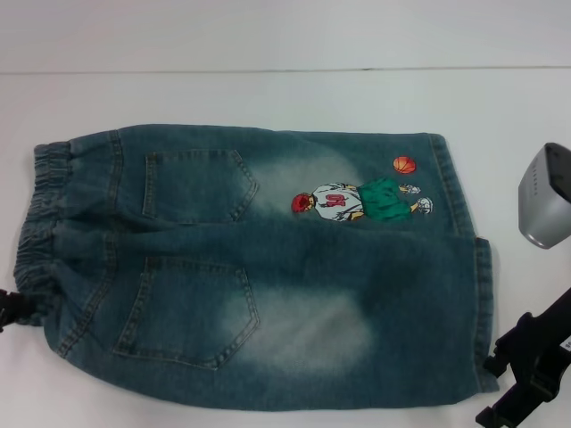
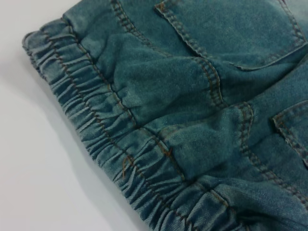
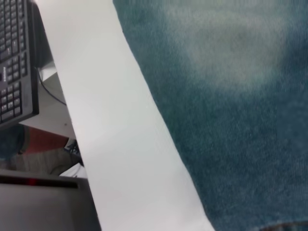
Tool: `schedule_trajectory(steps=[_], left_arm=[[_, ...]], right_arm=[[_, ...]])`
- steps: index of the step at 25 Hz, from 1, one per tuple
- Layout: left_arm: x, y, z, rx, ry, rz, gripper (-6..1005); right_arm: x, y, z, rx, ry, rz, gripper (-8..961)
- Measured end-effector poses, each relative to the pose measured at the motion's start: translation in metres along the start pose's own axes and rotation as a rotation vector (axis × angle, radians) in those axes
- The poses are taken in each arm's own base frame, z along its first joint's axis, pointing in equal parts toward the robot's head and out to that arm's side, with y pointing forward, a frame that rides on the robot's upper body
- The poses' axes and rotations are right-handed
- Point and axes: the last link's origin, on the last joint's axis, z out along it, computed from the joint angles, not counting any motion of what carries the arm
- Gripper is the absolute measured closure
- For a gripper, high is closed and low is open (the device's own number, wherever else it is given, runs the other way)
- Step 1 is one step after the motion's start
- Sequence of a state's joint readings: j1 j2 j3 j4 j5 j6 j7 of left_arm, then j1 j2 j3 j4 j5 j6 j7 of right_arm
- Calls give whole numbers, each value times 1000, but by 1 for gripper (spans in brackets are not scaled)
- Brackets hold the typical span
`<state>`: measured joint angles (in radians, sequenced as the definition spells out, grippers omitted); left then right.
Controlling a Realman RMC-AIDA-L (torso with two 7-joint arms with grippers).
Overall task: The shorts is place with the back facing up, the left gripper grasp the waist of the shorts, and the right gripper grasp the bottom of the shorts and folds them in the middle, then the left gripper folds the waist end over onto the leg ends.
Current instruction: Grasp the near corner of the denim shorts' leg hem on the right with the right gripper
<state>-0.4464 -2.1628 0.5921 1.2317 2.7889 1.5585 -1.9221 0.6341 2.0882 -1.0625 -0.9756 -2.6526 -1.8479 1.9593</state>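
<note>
The shorts (image 1: 268, 267) lie flat on the white table with the back up, both back pockets and the embroidered basketball player (image 1: 357, 201) showing. The elastic waist (image 1: 40, 232) is at the left; the left wrist view shows it close up as the gathered waistband (image 2: 110, 139). The leg ends (image 1: 468, 267) are at the right. Only a black tip of the left gripper (image 1: 7, 308) shows, at the near corner of the waist. The right gripper (image 1: 487, 390) stands open at the near corner of the bottom hem. The right wrist view shows plain denim (image 3: 231, 96) and no fingers.
A grey housing (image 1: 546, 196) hangs at the right edge, beyond the leg ends. White table (image 1: 285, 98) stretches behind the shorts. In the right wrist view, the table's edge (image 3: 82, 144) drops off, with a black keyboard (image 3: 17, 57) beyond it.
</note>
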Motion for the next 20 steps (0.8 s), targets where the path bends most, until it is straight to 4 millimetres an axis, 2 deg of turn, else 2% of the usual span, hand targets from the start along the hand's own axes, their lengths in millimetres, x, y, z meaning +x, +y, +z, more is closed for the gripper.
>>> schedule_trajectory(steps=[9,17,20], left_arm=[[1,2,1,-4,-9,12,928],[3,2,2,-4,-10,21,928],[3,2,2,-4,-10,23,928]], right_arm=[[-2,0,-9,5,-53,1,115],[-1,4,2,-31,-22,11,116],[0,4,3,-35,-21,17,222]])
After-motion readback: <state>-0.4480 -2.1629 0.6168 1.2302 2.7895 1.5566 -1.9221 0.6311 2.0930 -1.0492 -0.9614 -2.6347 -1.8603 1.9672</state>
